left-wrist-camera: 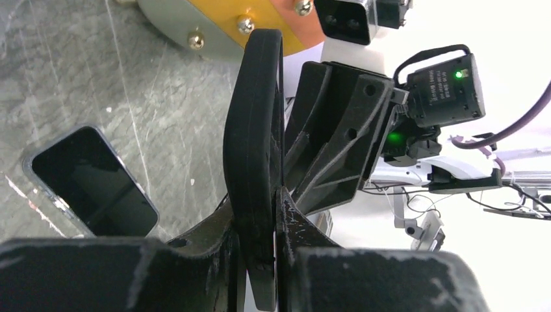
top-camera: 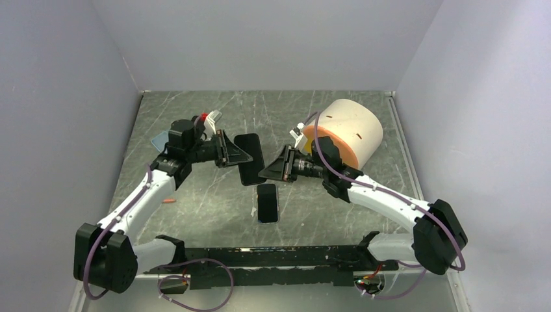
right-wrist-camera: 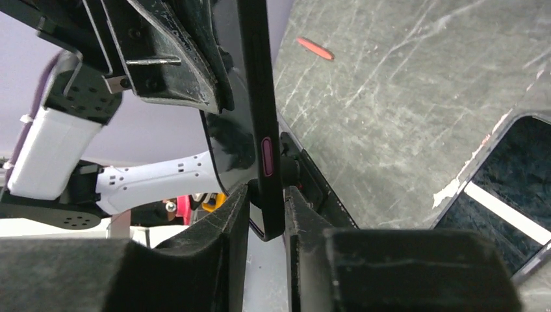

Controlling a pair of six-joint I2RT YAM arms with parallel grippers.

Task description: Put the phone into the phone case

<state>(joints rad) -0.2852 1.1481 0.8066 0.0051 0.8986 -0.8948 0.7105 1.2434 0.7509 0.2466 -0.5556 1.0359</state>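
Now left gripper (top-camera: 243,158), right gripper (top-camera: 264,173) pinch one case (top-camera: 249,144); one phone (top-camera: 267,203) flat.

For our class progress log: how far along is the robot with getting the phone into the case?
Done: the black pink-buttoned phone case is held up off the grey marbled table. In hand: the left hand and right hand both grip its edges. Left: the dark-screened phone lies flat on the table, outside the case, not yet seated.
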